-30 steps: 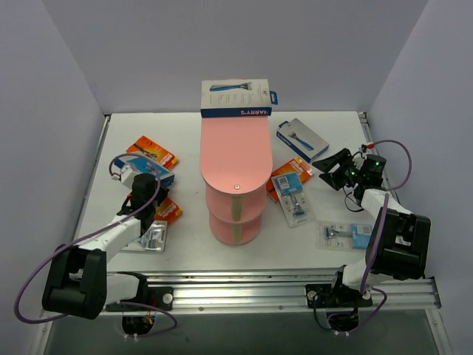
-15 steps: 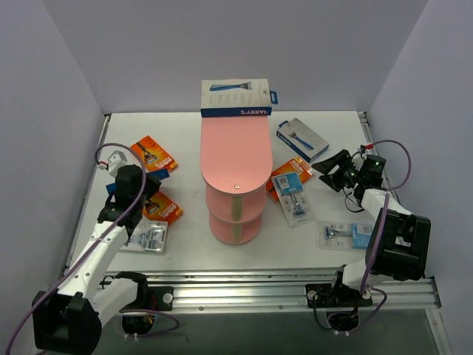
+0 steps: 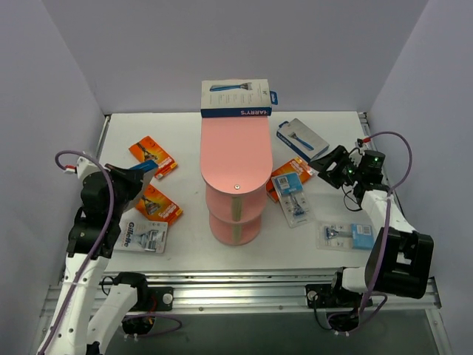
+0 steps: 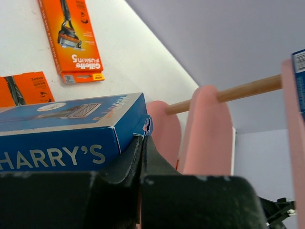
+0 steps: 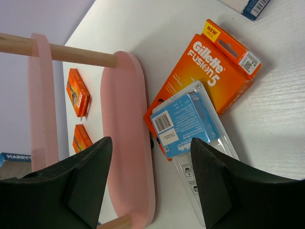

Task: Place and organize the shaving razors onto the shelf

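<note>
Table: white, boxed in by pale lilac walls; the pink shelf (image 3: pixel 235 159) stands in the middle.
On shelf: one Harry's box (image 3: pixel 236 98) lies across the far end of the top tier.
Left fingers (image 4: pixel 143 157): pressed almost together, pinching the held Harry's box (image 4: pixel 66 126) by the thin hang tab at its end. The box is up off the table, left of the shelf.
Right fingers (image 3: pixel 329 164): spread, nothing between them, hovering near the clear blister pack (image 3: pixel 294 194) that overlaps an orange pack (image 3: pixel 283 174) just beside the shelf.
Handling, box (judgement): light, stiff card with a glossy skin. The tab is flimsy, so the box may swing or the tab may tear. A hold across the body's narrow sides looks surer.
Handling, blisters (judgement): slick plastic lying flat on the table, so take one by a raised edge.
</note>
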Robot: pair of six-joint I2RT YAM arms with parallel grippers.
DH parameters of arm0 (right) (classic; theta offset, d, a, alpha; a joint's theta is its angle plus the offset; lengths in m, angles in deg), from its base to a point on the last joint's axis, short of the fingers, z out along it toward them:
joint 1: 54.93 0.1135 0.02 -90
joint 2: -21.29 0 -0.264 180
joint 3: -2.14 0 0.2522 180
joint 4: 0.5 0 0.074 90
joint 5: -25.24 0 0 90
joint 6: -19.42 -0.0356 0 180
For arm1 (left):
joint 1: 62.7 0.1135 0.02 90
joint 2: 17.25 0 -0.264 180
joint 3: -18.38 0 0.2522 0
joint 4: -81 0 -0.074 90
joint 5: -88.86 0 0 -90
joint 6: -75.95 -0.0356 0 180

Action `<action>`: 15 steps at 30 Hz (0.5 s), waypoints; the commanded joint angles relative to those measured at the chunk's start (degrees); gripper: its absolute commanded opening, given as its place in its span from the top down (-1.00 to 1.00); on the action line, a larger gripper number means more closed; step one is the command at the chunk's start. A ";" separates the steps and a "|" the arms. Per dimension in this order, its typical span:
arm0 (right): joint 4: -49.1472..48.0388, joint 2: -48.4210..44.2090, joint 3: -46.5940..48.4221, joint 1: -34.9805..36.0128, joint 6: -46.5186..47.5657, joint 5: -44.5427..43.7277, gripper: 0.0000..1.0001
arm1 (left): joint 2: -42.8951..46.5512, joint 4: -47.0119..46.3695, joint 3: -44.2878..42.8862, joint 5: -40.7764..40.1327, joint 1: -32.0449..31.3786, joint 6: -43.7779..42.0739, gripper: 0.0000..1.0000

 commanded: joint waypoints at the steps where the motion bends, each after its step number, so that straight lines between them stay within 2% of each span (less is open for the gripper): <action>1: 1.64 -4.82 0.51 0.49 0.31 -1.72 -0.25 | 1.86 0.95 -5.65 0.20 0.41 1.38 0.95; 9: 2.43 -9.13 -1.61 1.02 -1.99 -1.98 -0.25 | -0.95 -0.18 -16.01 0.90 0.32 5.69 0.95; 15: 4.98 -12.03 -1.52 1.11 -1.55 -2.42 -0.25 | -7.27 -3.08 -24.01 3.80 0.15 9.29 0.95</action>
